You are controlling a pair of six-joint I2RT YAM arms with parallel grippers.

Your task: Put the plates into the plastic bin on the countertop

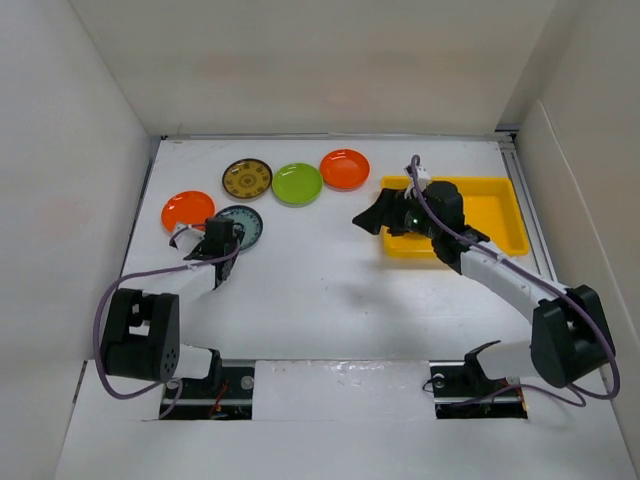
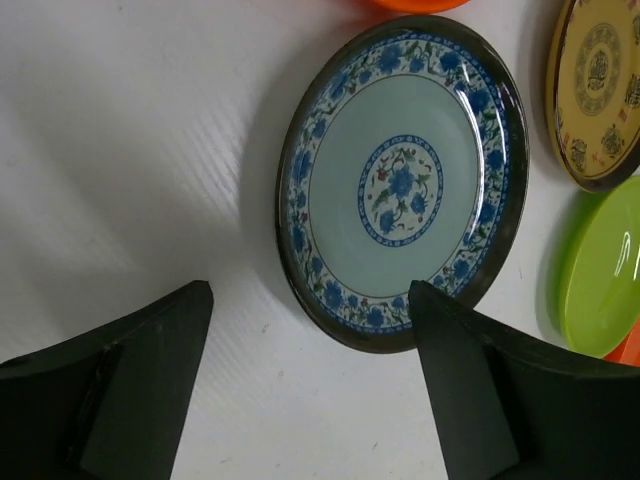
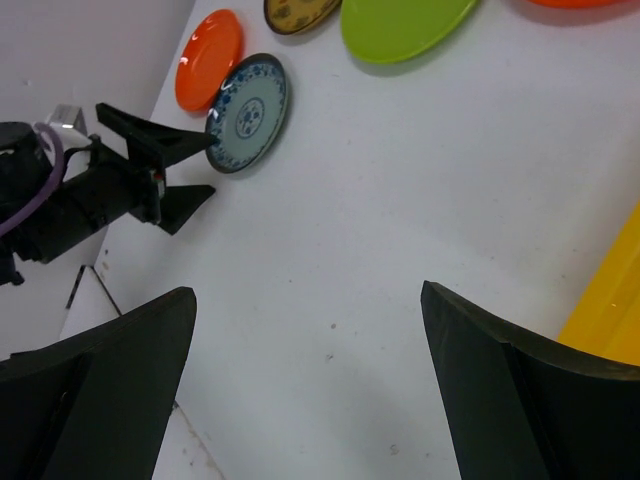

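Note:
Five plates lie on the white countertop (image 1: pixel 320 290): an orange plate (image 1: pixel 187 211), a teal patterned plate (image 1: pixel 243 222), a dark gold-patterned plate (image 1: pixel 247 178), a lime green plate (image 1: pixel 297 184) and a second orange plate (image 1: pixel 345 169). The yellow plastic bin (image 1: pixel 495 215) stands at the right. My left gripper (image 1: pixel 226 243) is open and empty at the teal plate's near rim. In the left wrist view the gripper (image 2: pixel 310 292) has its right finger at the edge of the teal plate (image 2: pixel 400 185). My right gripper (image 1: pixel 368 218) is open and empty over the bin's left end; it also shows in the right wrist view (image 3: pixel 308 295).
White walls enclose the countertop on three sides. In the right wrist view the bin's yellow edge (image 3: pixel 612 300) is at the right, and the left arm (image 3: pixel 90 195) is beside the teal plate (image 3: pixel 248 113). My right arm hides part of the bin's inside.

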